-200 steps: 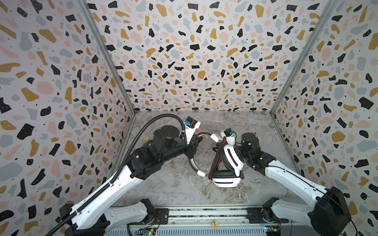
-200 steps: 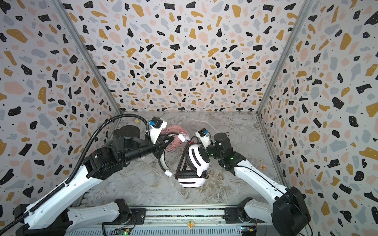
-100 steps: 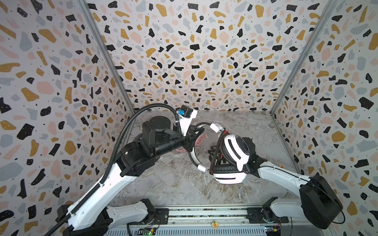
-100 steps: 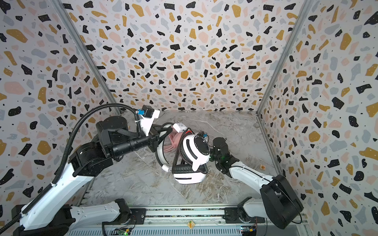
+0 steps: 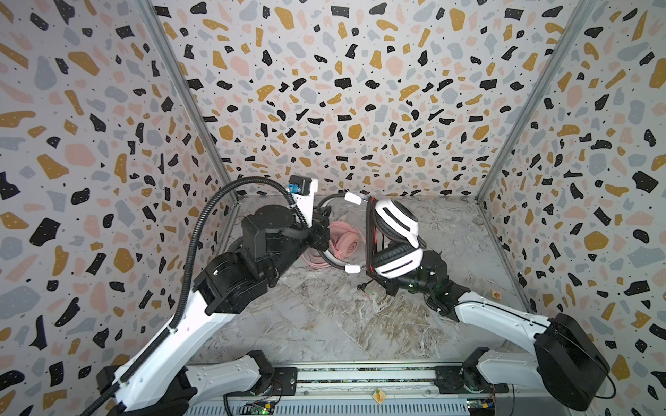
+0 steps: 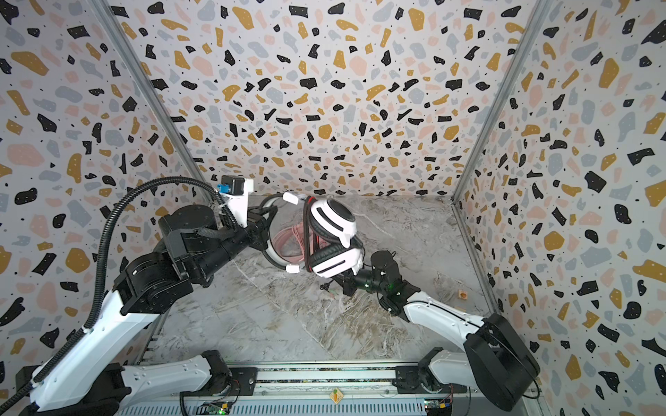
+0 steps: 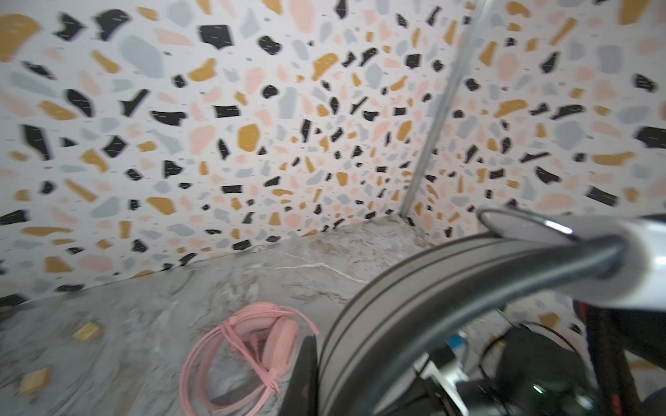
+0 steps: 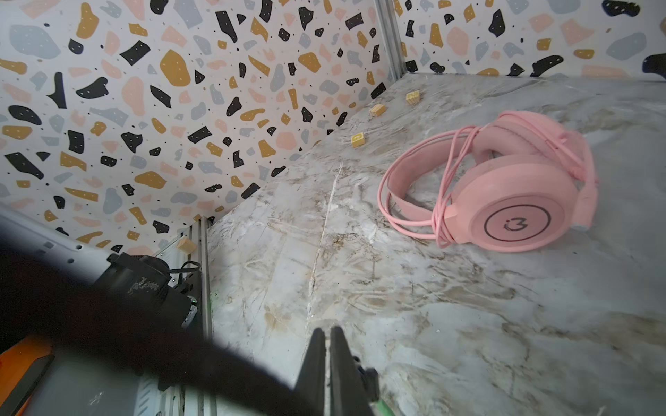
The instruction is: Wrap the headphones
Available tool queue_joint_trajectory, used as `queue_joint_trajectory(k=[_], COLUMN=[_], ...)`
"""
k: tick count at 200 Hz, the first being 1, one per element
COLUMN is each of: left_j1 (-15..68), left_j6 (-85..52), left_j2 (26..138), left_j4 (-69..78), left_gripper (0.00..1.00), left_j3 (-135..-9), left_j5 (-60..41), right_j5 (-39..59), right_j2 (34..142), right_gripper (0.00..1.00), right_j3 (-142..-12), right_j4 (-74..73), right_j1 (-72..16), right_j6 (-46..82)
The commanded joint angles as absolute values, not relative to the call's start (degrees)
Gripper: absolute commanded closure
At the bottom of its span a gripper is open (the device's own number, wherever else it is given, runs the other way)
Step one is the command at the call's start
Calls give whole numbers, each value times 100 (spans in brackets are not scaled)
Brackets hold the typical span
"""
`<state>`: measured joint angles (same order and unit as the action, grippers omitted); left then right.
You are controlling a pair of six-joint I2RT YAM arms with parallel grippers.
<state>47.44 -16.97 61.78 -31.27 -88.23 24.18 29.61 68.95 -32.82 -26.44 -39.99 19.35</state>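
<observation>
The white-and-black headphones (image 5: 394, 223) (image 6: 333, 219) hang in the air above the table's middle, ear cups stacked. My left gripper (image 5: 322, 230) (image 6: 265, 230) is shut on their grey headband (image 7: 414, 306). Its black cable (image 5: 367, 245) runs down the cups to a plug (image 5: 361, 286) dangling low. My right gripper (image 5: 387, 286) (image 8: 328, 329) sits under the lower cup, shut on that cable close to the plug. The pink headphones (image 5: 344, 241) (image 8: 504, 201) lie on the table behind, with their pink cable looped around them.
Small wooden blocks (image 8: 358, 138) lie along the left wall, and one more block (image 5: 497, 295) by the right wall. Terrazzo walls close the table on three sides. The arms' base rail (image 5: 360, 376) runs along the front edge.
My left arm has lifted the white-and-black headphones higher and toward the back. My right arm dropped from the headset's top to under the lower cup, and its jaws closed.
</observation>
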Motion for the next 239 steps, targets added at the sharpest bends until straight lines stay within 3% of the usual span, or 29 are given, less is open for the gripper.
queue_joint_trajectory(k=[1, 30, 77, 128, 164, 195, 239], left_j1=[4643, 4560, 4343, 4355, 4662, 4767, 5009], left_j6=[-2526, -3043, -2777, -2013, -1498, -758, -575], left_j2=[6021, 6141, 6619, 7364, 7376, 7341, 7449], left_j4=[-1995, -1933, -1691, -1859, -2285, -2551, -3296], left_gripper=[100, 100, 100, 100, 100, 100, 100], left_j3=[-8544, -8182, -7624, -7052, -6838, -6837, -7020], left_j5=[4358, 5849, 6750, 7150, 6055, 3712, 2821], right_j5=[2076, 1065, -241, -1483, -2901, -3112, -4249], right_j2=[6415, 5965, 5483, 5522, 6153, 6651, 7295], right_gripper=[93, 93, 93, 93, 93, 91, 90], right_j3=[-3219, -3390, -4167, -5448, -6398, -7048, -7563], right_j4=[-1633, -539, 862, 2015, 2595, 2639, 2602], right_j1=[-4305, -4961, -5773, -5898, -5797, -5694, -5664], right_j6=[1671, 1461, 1174, 549, -206, -882, -1768])
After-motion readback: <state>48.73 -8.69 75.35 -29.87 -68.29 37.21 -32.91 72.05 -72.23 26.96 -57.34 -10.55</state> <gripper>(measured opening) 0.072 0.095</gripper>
